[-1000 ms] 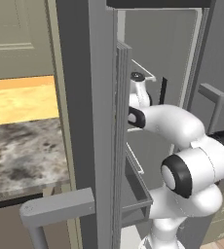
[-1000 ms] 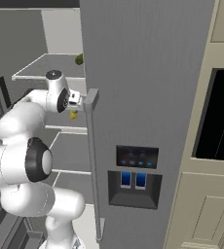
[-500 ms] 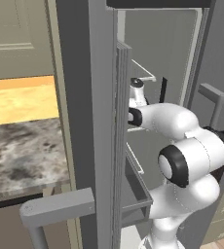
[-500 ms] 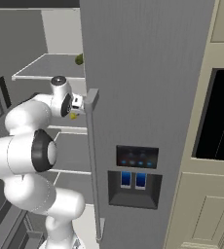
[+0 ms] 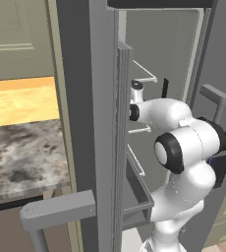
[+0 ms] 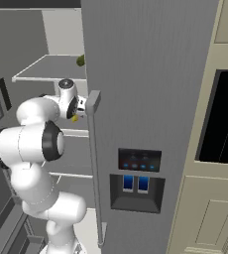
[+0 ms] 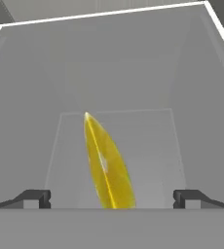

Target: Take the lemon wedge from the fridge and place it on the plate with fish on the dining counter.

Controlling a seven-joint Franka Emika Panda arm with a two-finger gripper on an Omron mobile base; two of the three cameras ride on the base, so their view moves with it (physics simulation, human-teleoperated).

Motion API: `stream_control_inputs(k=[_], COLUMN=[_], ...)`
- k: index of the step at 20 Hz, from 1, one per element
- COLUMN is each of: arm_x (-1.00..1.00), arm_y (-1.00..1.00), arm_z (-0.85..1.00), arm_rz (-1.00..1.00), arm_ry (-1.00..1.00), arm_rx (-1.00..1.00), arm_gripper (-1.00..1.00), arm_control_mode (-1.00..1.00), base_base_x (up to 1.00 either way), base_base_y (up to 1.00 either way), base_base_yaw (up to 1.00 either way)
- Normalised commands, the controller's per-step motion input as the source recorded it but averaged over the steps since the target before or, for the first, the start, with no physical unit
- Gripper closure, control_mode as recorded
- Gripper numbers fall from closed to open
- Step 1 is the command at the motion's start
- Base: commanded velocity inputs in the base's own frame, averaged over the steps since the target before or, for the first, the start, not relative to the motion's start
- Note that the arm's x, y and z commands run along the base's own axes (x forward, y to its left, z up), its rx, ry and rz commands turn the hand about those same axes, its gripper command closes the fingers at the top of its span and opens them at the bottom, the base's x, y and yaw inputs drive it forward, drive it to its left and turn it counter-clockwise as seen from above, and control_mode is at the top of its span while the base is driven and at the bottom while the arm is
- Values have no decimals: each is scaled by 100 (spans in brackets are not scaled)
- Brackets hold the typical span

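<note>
On the left stands the open door of the fridge (image 5: 85,98), with a stretch of granite table (image 5: 21,152) beyond it; the white arm (image 5: 183,147) reaches past the door edge into the compartment, between the pale shelves (image 6: 51,67). In the hand view the lemon wedge (image 7: 106,163) lies on its shelf near the middle, narrow tip pointing toward the back wall, and the fingers (image 7: 111,198) stand spread wide and empty, one tip on each side of the wedge and neither touching it. From the right base view a speck of yellow shows at the hand, just left of the door handle (image 6: 93,163), with a small dark green fruit (image 6: 80,60) on the shelf above. So the fridge is opened and the reach lined up; closing on the wedge, lifting it out and carrying it to the fish plate are all left to do
</note>
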Motion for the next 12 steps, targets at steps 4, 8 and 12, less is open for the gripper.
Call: stream_control_inputs(k=[4, 8, 12], arm_x=[43, 11, 0], arm_y=[24, 30, 22], arm_z=[-32, -34, -33], arm_rz=[0, 0, 1], arm_ry=[0, 0, 0], arm_rx=[-1, 0, 0], arm_gripper=[-100, -100, 100], arm_control_mode=[-100, -100, -100], base_base_x=[0, 0, 0], base_base_y=[0, 0, 0], base_base_yaw=[0, 0, 0])
